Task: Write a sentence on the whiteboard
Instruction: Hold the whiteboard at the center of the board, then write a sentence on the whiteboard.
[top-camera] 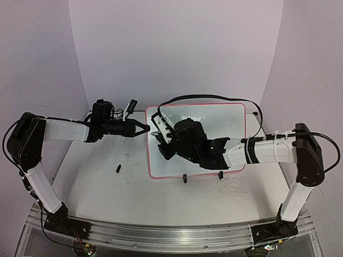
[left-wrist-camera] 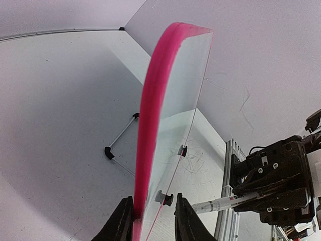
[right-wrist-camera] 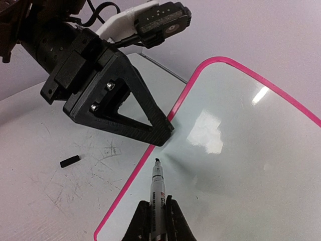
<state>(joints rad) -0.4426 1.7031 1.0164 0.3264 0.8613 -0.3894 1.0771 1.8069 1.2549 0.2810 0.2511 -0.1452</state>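
The whiteboard (top-camera: 225, 120) with its red rim stands tilted at the table's middle; its face (right-wrist-camera: 241, 150) shows no sentence, no black letters. My left gripper (top-camera: 146, 128) is shut on the board's left rim (left-wrist-camera: 150, 125), one finger on each side (left-wrist-camera: 153, 221). My right gripper (right-wrist-camera: 159, 221) is shut on a white marker (right-wrist-camera: 159, 191) with its black tip bare, pointing at the board's face just inside the left rim, close under the left gripper's fingers (right-wrist-camera: 150, 125). Whether the tip touches the board I cannot tell. The marker also shows in the left wrist view (left-wrist-camera: 220, 203).
A small black marker cap (top-camera: 118, 169) lies on the table left of the board, also in the right wrist view (right-wrist-camera: 69, 161). Two black clip feet (top-camera: 185, 179) hold the board's near edge. A wire stand (left-wrist-camera: 120, 135) props it from behind. Grey scribbles mark the tabletop.
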